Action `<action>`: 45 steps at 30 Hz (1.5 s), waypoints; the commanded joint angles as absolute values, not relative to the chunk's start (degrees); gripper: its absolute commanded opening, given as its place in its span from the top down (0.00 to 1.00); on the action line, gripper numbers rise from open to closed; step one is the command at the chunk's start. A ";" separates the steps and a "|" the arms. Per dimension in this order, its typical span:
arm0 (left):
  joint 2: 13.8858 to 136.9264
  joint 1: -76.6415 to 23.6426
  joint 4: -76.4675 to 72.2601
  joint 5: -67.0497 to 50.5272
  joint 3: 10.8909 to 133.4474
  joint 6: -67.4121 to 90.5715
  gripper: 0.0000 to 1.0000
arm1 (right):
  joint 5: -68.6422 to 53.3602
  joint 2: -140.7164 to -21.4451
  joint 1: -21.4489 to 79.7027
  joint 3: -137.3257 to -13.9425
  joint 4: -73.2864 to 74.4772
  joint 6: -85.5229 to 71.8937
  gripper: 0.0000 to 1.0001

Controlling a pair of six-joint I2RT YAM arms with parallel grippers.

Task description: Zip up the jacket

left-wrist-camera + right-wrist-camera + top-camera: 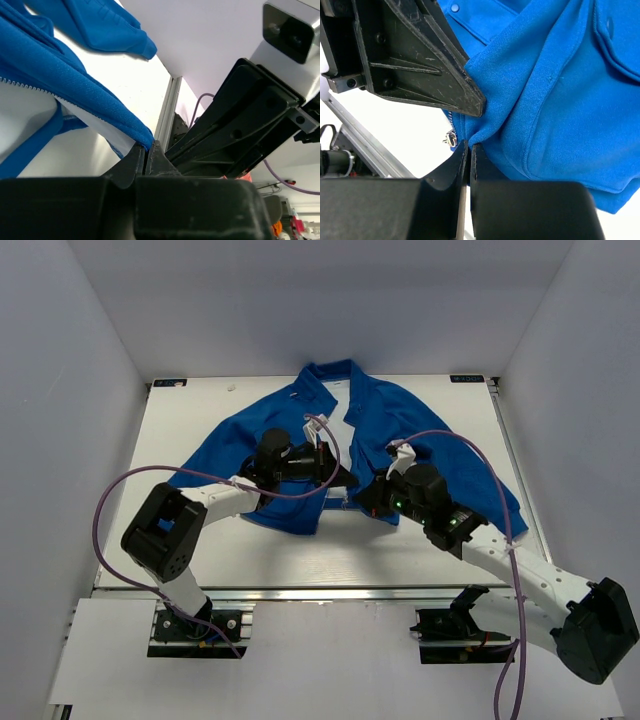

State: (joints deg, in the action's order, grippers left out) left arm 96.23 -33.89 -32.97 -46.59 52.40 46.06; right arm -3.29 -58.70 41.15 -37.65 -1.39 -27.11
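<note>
On your left, one sleeve of the large bright-blue soft fabric jacket [420, 430] stretches out across the flat white table [300, 550]. The garment lies front up, its collar toward the far wall. The front is parted at the chest, where the white inner lining [338, 410] shows. Moving right, your left gripper [338, 476] sits over the lower front opening. Its fingers [136, 159] are pressed together, pinching the bottom corner of the blue front panel at their tips. The pale zipper teeth [30, 86] run along that panel's edge. Just beside it, your right gripper [366, 496] has its fingers [479, 156] pressed together too, nipping a fold of blue cloth at the other front edge. The small silver zipper pull [450, 138] hangs just left of those tips. Further right, the other sleeve lies near the table's edge.
</note>
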 commanded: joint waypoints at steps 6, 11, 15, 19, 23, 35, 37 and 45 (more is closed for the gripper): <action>95.10 -34.89 -39.72 -50.45 53.00 46.58 1.00 | -5.43 -53.09 40.26 -34.54 -0.96 -30.76 0.83; 95.19 -35.60 -41.22 -52.20 53.26 46.93 1.00 | -11.16 -54.23 39.29 -35.07 -1.15 -29.18 0.54; 94.75 -35.68 -40.78 -52.30 53.79 47.29 1.00 | -11.95 -54.49 38.50 -35.07 -1.23 -29.27 0.48; 94.31 -36.21 -39.64 -52.12 54.14 47.37 1.00 | -10.91 -54.67 38.23 -35.07 -3.24 -30.06 0.42; 93.34 -36.65 -37.62 -50.98 53.97 47.37 1.00 | -8.00 -56.07 38.06 -36.12 -3.60 -30.50 0.40; 91.32 -37.27 -38.85 -50.19 52.47 48.60 1.00 | -10.80 -55.81 37.79 -33.32 -12.64 -27.95 0.60; 91.32 -37.35 -38.85 -50.19 52.30 48.60 1.00 | -12.29 -55.02 37.71 -32.09 -14.49 -27.25 0.70; 91.32 -37.53 -39.02 -49.83 52.12 48.87 1.00 | -15.03 -54.58 37.18 -31.64 -15.55 -26.28 0.89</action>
State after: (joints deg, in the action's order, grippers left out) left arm 94.83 -36.80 -37.71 -48.82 52.34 48.75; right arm -12.58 -55.83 37.54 -32.05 -10.22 -27.42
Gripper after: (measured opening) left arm 0.034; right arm 0.128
